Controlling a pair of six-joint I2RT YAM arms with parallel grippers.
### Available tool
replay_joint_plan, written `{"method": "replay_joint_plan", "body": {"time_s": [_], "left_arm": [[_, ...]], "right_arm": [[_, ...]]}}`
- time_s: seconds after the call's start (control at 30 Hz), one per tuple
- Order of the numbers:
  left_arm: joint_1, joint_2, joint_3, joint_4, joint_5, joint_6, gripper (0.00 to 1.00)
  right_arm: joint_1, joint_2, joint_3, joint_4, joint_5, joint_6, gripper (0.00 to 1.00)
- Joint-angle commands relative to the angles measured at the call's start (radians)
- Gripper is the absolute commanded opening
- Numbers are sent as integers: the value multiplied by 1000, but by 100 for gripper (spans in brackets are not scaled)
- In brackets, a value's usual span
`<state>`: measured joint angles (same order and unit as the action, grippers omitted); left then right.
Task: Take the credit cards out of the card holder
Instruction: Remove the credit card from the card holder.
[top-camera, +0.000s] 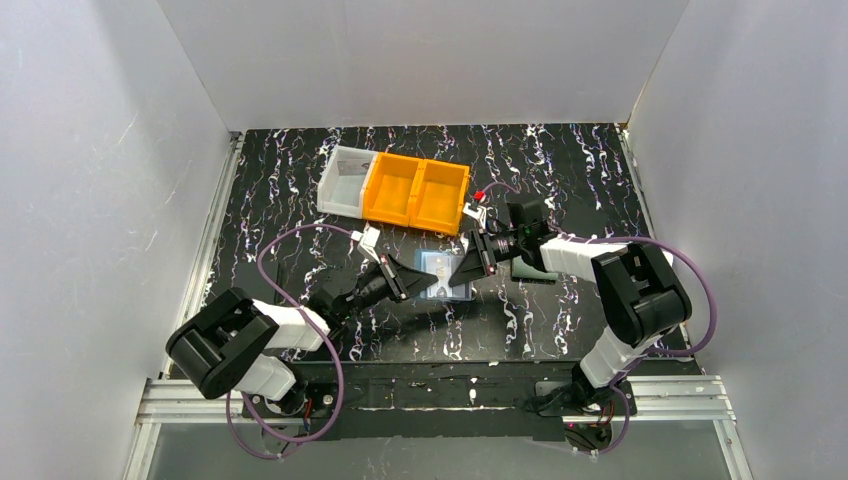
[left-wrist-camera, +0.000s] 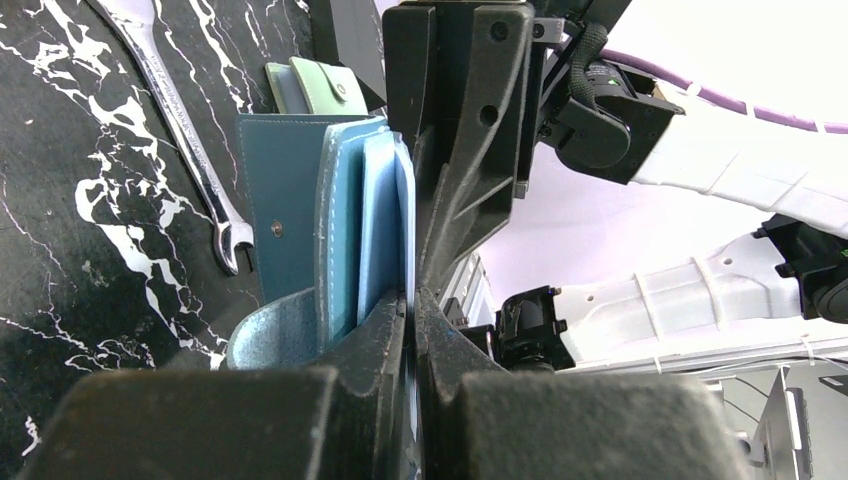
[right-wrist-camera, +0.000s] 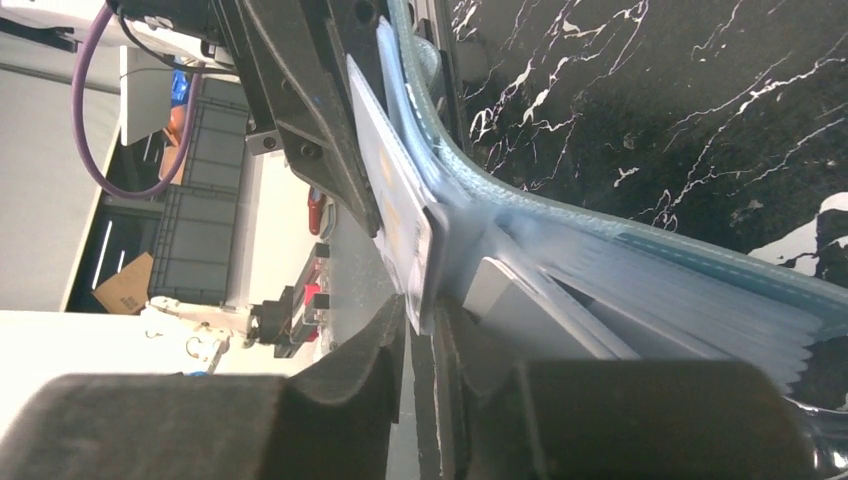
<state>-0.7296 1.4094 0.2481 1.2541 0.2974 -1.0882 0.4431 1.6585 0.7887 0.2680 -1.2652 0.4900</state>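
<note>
The blue card holder lies open on the table between my two grippers. My left gripper is shut on one light-blue leaf of the card holder, which is pinched at the left gripper's tips. A pale credit card sticks out of the card holder's clear pockets. Its edge sits between the fingers of my right gripper. The jaws are narrow around it, the card lies against one finger, and a thin gap shows on the other side. A second pale card lies in a pocket beside it.
A grey-green snap wallet and a metal wrench lie just beyond the holder. Two joined orange bins and a white bin stand at the back of the marbled black table. White walls close in three sides.
</note>
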Motion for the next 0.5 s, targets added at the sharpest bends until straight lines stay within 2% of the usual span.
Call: {"method": "replay_joint_plan", "body": {"time_s": [0.0, 0.17, 0.23, 0.37, 0.47], "left_arm": [[-34, 5, 33, 49, -3, 4, 0], [-36, -2, 20, -4, -11, 7, 0], [-36, -15, 5, -7, -20, 7, 3], [-35, -68, -12, -65, -38, 16, 16], [-31, -103, -12, -110, -38, 27, 19]], "right_arm": [[15, -7, 38, 15, -59, -27, 21], [10, 12, 75, -119, -68, -146, 1], [6, 18, 88, -170, -69, -189, 1], [-5, 32, 90, -202, -64, -228, 1], [-7, 52, 99, -248, -63, -276, 1]]}}
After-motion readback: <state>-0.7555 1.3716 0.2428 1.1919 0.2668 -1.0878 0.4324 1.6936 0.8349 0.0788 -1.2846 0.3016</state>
